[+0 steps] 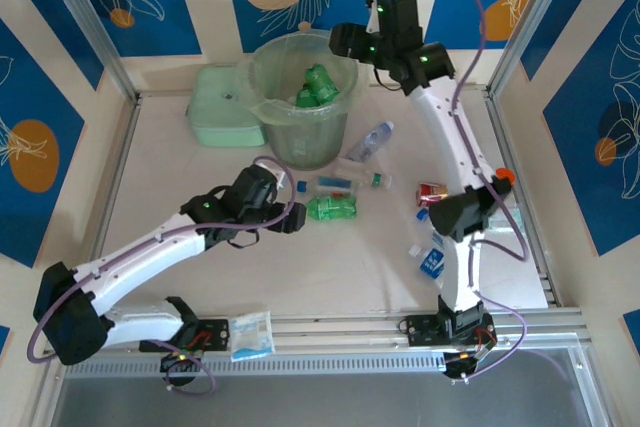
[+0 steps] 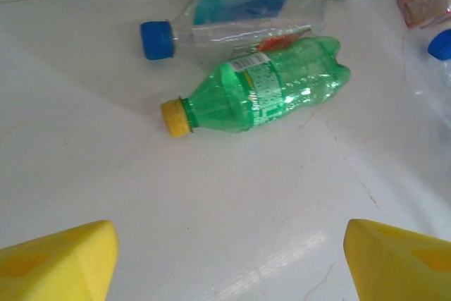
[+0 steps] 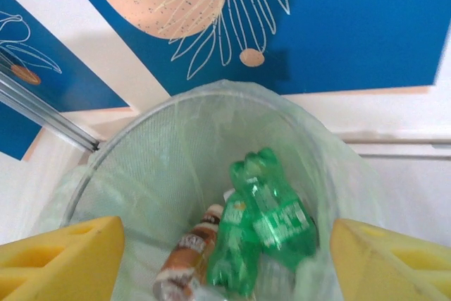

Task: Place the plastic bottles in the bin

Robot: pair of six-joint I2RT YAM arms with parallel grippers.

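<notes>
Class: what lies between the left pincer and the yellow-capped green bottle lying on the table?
In the left wrist view, the stretch of white table between the left pincer and the green bottle is bare.

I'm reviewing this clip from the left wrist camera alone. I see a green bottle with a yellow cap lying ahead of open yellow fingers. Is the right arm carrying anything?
Observer: No. The right gripper hangs open and empty above the bin.
Operator: Is anything in the bin yet?
Observer: Yes. Two green bottles and a brown-labelled bottle lie inside it.
Operator: Are there more bottles outside my frame?
Observer: Yes. A clear bottle lies just right of the bin, seen from the top camera.
</notes>
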